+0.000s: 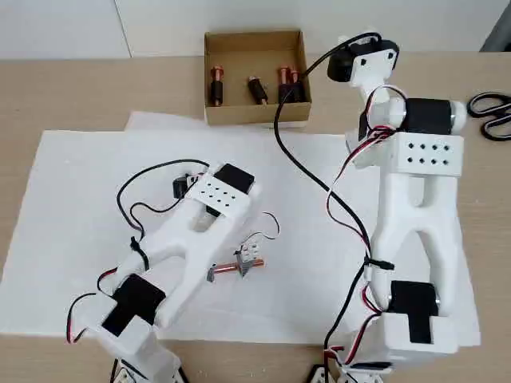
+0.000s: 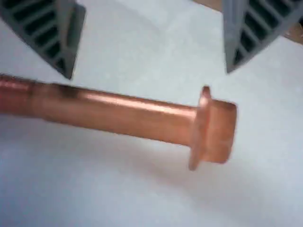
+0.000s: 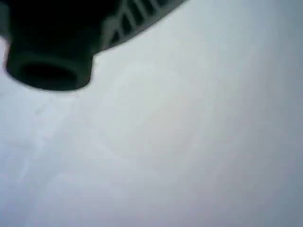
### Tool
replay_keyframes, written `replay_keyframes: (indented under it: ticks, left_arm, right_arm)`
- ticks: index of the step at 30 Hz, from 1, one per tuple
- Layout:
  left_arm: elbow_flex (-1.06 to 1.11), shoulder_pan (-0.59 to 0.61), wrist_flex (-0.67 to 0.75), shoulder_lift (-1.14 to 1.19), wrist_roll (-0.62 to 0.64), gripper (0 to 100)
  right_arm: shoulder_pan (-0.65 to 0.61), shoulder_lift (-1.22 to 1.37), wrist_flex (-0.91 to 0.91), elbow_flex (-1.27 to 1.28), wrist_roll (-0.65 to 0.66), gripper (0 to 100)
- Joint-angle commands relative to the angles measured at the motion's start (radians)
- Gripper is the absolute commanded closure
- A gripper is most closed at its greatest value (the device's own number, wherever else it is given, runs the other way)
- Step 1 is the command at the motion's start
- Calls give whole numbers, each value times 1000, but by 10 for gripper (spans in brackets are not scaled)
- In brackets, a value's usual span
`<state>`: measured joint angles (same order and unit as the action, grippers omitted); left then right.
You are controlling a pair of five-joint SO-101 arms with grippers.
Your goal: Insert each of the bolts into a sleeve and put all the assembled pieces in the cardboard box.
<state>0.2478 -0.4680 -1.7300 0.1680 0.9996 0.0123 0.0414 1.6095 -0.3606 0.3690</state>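
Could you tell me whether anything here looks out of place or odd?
Nothing looks spilled or damaged; only the scissors at the right edge of the table seem unrelated to the task.

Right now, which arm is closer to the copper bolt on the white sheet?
Left. The left gripper hangs over the copper bolt, both fingers to one side; the right arm is away, beside the cardboard box.

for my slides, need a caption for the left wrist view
Left pincer open above a copper bolt with a flanged head, lying on the white sheet.
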Motion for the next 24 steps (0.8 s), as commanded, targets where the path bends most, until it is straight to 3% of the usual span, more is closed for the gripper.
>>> replay_keyframes:
  ticks: [1, 15, 24]
  left_arm:
    - [1, 3, 17, -5, 40, 804]
    - [94, 107, 261, -6, 84, 804]
    - [58, 163, 273, -15, 81, 804]
  right_arm:
    - [5, 19, -15, -49, -11, 995]
    - [10, 45, -15, -51, -11, 995]
    - [8, 51, -15, -51, -11, 995]
